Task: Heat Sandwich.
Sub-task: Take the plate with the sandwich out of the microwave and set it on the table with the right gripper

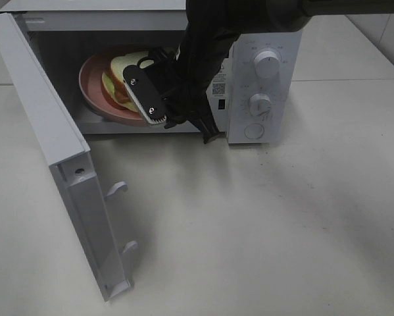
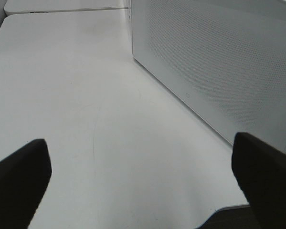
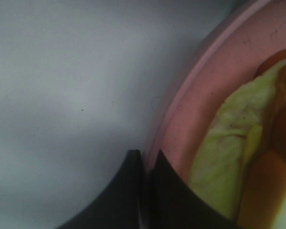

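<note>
Plate inside the microwave

Right hand [image 1: 158, 118], clenched on the pink plate's [image 1: 91, 99] near rim; sandwich [image 1: 121, 76] lies beyond it, upper left. Left hand [image 2: 143, 176] released.

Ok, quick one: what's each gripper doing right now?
Left gripper: open, holding nothing.
Right gripper: shut on the plate rim, inside the microwave.

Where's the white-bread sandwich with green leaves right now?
In the exterior high view, the sandwich lies on the round pink plate inside the open white microwave, left of the right gripper.
</note>
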### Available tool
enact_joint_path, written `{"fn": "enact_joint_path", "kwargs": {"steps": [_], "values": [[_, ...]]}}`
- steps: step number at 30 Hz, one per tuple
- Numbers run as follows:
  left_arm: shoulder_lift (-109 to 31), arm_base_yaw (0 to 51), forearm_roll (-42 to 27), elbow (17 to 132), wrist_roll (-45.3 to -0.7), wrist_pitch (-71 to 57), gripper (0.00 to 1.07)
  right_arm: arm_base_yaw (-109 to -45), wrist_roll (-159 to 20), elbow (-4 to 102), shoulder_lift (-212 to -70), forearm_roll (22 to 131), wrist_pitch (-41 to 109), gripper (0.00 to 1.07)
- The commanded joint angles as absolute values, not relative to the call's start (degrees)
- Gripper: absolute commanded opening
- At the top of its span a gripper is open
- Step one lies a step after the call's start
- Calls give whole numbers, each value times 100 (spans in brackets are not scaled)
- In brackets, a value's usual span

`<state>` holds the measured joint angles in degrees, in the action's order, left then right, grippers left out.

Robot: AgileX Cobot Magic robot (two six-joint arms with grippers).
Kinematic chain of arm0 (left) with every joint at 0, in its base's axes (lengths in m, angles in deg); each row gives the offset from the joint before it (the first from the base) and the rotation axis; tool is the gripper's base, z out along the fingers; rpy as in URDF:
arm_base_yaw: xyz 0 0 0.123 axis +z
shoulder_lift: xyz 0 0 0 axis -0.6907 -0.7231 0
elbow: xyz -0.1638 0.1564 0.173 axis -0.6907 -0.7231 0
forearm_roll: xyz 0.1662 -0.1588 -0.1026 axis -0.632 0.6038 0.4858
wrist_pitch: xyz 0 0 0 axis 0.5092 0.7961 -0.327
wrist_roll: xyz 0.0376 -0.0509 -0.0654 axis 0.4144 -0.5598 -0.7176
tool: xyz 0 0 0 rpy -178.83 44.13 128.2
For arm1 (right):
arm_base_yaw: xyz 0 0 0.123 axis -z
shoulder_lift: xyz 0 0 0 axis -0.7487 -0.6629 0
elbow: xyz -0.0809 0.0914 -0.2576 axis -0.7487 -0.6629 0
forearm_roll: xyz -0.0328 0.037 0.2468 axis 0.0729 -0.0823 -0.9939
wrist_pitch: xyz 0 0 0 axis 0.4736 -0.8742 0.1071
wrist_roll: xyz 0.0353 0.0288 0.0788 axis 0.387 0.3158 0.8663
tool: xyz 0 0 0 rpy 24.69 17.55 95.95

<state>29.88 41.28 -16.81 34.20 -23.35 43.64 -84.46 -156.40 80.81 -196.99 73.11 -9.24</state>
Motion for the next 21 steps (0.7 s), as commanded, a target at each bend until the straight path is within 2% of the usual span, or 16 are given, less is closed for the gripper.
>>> {"fn": "enact_joint_path", "kwargs": {"steps": [1,8,21], "values": [[3085,4128,-1675,3414,-2364,4289,98,-8452,-15898,7806,-19361,7242,-757,0],[3085,4128,-1675,3414,-2364,4289,98,-8452,-15944,7456,-19080,7248,-752,0],[3085,4128,-1675,3414,-2364,4289,98,-8458,-16219,6116,-18249,7248,-448,0]]}}
